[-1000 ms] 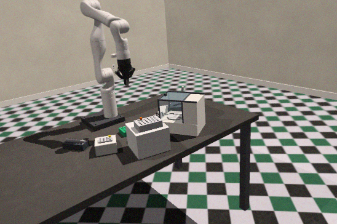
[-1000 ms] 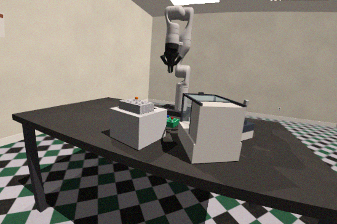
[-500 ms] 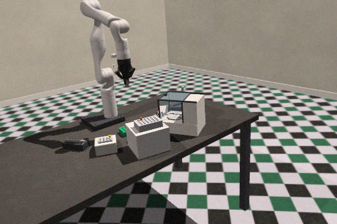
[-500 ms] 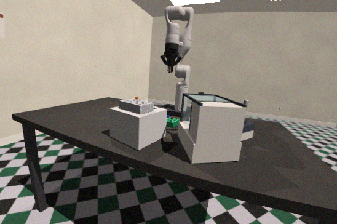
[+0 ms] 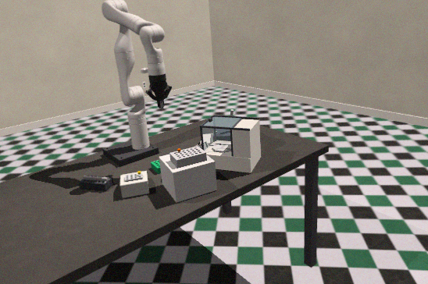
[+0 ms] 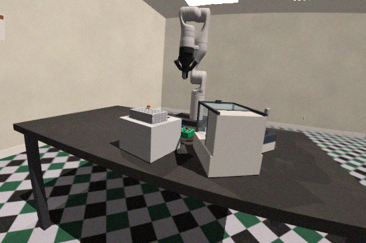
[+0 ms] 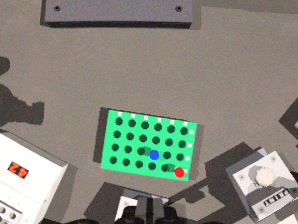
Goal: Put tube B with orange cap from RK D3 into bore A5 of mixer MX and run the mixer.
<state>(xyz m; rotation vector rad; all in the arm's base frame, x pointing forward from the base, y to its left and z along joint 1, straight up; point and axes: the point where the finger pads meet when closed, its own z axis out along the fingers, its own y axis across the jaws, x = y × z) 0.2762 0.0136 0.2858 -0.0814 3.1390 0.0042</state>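
Tube B's orange cap (image 5: 179,150) (image 6: 148,105) shows at a corner bore of the mixer's grey block (image 5: 188,155) (image 6: 148,115), on top of the white mixer MX (image 5: 188,181) (image 6: 148,141). My gripper (image 5: 160,106) (image 6: 184,76) (image 7: 149,215) is shut and empty. It hangs high above the green tube rack RK (image 5: 155,165) (image 6: 188,132) (image 7: 112,157). The rack holds a blue-capped tube (image 7: 154,155) and a red-capped tube (image 7: 179,172). I see no orange cap in the rack. I cannot make out the mixer's lamps.
The glass-walled balance (image 5: 234,146) (image 6: 234,141) (image 7: 262,182) stands beside the mixer. The small white dry block (image 5: 133,182) (image 7: 20,175) and the dark magnet block (image 5: 95,182) stand on the mixer's other side. The arm's base plate (image 5: 130,154) (image 7: 117,12) lies behind the rack.
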